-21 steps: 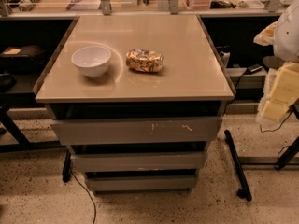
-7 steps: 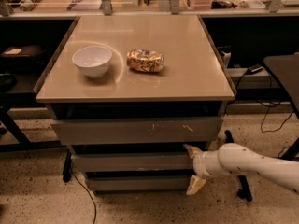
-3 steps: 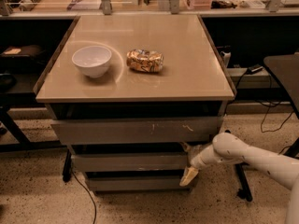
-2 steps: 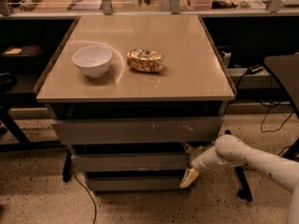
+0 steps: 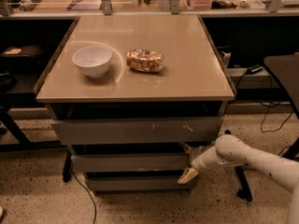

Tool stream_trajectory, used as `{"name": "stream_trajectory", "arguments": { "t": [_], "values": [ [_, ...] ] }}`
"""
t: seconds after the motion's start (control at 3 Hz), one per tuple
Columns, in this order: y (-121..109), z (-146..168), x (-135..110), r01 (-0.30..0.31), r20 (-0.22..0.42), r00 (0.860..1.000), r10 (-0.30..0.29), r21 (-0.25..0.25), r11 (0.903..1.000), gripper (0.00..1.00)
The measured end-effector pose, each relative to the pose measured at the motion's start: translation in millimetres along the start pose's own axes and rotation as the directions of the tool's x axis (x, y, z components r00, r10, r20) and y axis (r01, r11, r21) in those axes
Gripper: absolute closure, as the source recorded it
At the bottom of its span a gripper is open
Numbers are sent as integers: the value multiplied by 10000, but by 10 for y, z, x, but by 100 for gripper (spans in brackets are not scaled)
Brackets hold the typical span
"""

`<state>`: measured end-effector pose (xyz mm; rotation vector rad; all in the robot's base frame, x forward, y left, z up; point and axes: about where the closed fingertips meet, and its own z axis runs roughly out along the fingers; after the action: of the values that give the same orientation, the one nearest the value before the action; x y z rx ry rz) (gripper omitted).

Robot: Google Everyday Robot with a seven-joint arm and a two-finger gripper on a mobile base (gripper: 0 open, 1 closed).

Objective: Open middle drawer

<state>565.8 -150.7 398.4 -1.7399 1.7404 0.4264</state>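
Your gripper is at the right end of the middle drawer, fingers spread wide, one at the front's top edge and one just below its bottom edge. It has barely shifted in the last second. The drawer is still shut, under the scratched top drawer. The bowl and snack packet lie unmoved on the table.

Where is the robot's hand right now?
The gripper is low on the right of the camera view, at the right end of the middle drawer, below the widest drawer.
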Motion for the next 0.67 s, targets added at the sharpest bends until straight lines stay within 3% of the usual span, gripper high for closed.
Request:
{"name": "stream_trajectory", "arguments": {
  "t": [0.67],
  "values": [
    [-25,-97,-82,0,0,10000,0,0,10000,65]
  ]
}}
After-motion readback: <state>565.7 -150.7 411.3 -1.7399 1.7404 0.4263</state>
